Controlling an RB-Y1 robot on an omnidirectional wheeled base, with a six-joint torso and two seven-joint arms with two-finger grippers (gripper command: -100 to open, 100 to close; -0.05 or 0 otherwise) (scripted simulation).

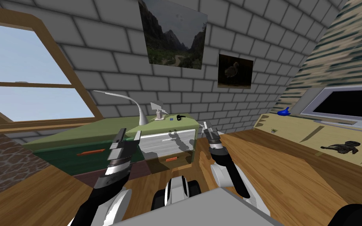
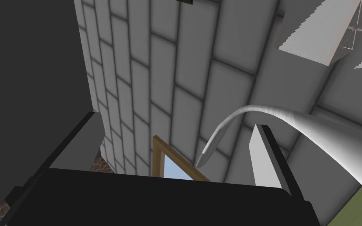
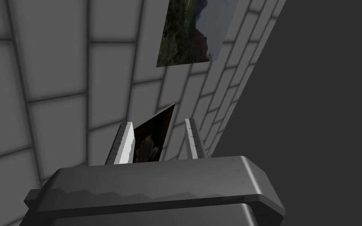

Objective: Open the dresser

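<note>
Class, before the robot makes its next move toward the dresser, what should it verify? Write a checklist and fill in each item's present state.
1. Left end effector open and empty: ok. Its fingers are wide apart with nothing between them.
2. Left end effector aimed at a drawer: not ok. It points up at the brick wall and the white lamp.
3. Right end effector empty: ok. Its fingers are apart and hold nothing.
4. Orange handle on the lower drawer of the dresser in plain sight: ok.
5. Upper drawer fully shut: ok.
</note>
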